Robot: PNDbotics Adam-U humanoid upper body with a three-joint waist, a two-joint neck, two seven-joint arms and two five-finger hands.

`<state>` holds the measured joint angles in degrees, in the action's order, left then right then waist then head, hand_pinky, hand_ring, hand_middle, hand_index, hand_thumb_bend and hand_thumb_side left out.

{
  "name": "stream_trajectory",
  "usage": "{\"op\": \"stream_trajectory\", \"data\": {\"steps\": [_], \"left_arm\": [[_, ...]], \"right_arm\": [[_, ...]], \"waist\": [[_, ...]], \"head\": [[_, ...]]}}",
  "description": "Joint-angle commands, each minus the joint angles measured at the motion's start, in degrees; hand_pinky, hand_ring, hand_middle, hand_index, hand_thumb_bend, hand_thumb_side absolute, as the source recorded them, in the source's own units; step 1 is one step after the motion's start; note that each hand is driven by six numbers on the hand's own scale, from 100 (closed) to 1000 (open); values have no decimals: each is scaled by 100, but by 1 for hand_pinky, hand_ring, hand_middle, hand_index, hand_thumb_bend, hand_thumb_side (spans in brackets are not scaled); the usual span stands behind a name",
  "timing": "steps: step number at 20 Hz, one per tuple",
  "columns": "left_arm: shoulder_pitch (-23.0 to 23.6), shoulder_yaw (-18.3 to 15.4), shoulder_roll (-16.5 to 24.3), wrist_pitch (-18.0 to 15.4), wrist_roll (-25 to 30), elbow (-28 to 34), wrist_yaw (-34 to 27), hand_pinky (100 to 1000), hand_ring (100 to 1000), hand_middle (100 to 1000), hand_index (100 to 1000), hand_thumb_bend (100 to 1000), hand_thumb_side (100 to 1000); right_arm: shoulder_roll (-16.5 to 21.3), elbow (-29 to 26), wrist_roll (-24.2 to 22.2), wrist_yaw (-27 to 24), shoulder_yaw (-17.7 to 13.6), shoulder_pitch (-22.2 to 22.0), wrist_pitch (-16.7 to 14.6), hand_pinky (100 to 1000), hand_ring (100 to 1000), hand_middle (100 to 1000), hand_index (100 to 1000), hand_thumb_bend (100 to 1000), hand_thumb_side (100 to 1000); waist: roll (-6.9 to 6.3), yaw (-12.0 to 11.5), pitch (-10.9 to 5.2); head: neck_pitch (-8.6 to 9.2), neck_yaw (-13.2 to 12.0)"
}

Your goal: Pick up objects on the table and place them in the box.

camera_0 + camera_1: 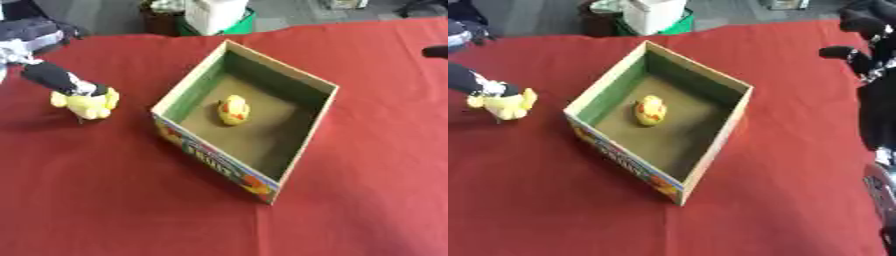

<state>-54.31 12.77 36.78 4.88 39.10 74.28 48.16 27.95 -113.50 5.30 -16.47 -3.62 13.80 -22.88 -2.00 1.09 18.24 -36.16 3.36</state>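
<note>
Left hand takes the soft yellow plush toy (87, 104) for the box.

The toy sits at the left of the red tablecloth (122, 200), well apart from the open cardboard box (306, 135), with the black left hand (66, 82) closed over its top, fingers apparently curled round it, likely to lift it. A yellow duck toy with red markings (233, 110) already lies inside the box. The right hand (859, 55) hangs at the far right; its fingers are spread open.

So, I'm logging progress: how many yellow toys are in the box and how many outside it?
In the box: 1, the yellow duck.
Outside it: 1, the yellow toy held by the left hand.
Total: 2.
</note>
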Motion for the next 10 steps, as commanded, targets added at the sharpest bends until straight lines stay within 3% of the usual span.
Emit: {"op": "stream_trajectory", "data": {"steps": [1, 6, 10], "left_arm": [[-45, -119, 294, -74, 232, 15, -62, 839, 900, 907, 1000, 740, 636], [39, -150, 397, -174, 577, -13, -110, 842, 906, 913, 1000, 785, 645], [83, -125, 342, -187, 576, -172, 15, 837, 905, 916, 1000, 733, 589]], "right_arm": [[78, -109, 7, 45, -54, 26, 18, 673, 903, 688, 870, 100, 1000], [64, -109, 11, 58, -52, 22, 39, 673, 903, 687, 869, 100, 1000], [49, -109, 13, 63, -49, 35, 48, 673, 902, 687, 869, 100, 1000]], "waist": [[14, -24, -98], [22, -51, -98], [38, -27, -78]], "head": [[58, -49], [85, -94], [140, -120]]}}
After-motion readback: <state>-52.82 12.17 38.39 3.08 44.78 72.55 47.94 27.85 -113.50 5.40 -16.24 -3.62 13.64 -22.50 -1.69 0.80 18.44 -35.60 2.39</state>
